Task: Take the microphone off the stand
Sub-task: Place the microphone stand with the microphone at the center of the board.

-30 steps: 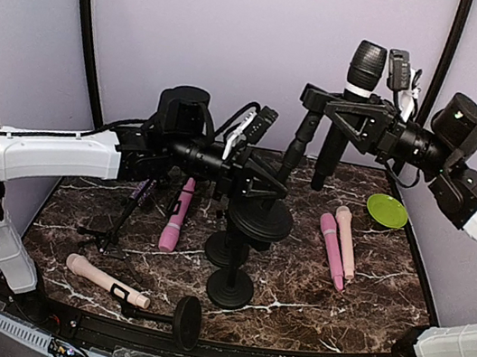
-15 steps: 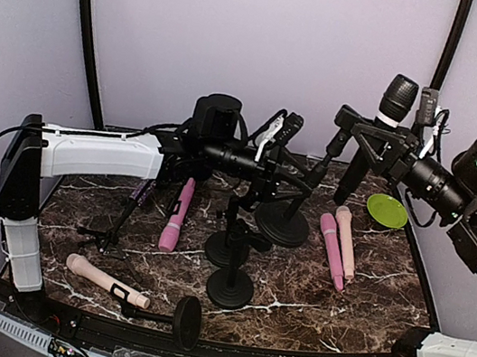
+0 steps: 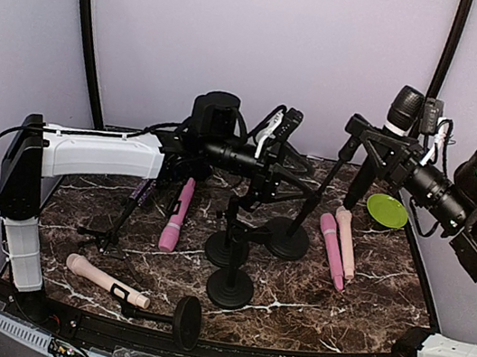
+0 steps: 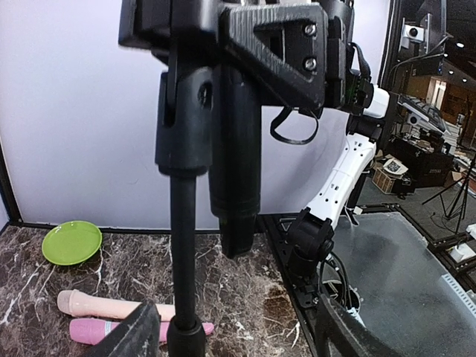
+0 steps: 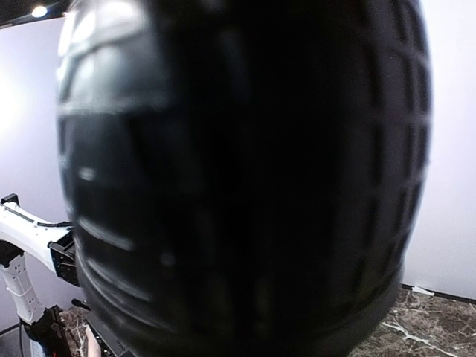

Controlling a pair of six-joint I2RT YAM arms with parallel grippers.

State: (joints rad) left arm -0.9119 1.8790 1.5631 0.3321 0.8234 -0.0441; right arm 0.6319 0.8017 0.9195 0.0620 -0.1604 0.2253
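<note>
Stand point(image 3: 309, 207) lowered since earlier frame, base now just above middle of table point(image 3: 366, 292); left gripper point(image 3: 295, 197) fingers now spread around pole. Mic point(image 3: 362, 179) pinched by right gripper point(image 3: 381, 146), raised above back-right corner, beside stand top.

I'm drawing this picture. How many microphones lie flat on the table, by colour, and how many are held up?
Pink microphones: 2
Peach microphones: 2
Black microphone, held up by the right gripper: 1
Total: 5
</note>
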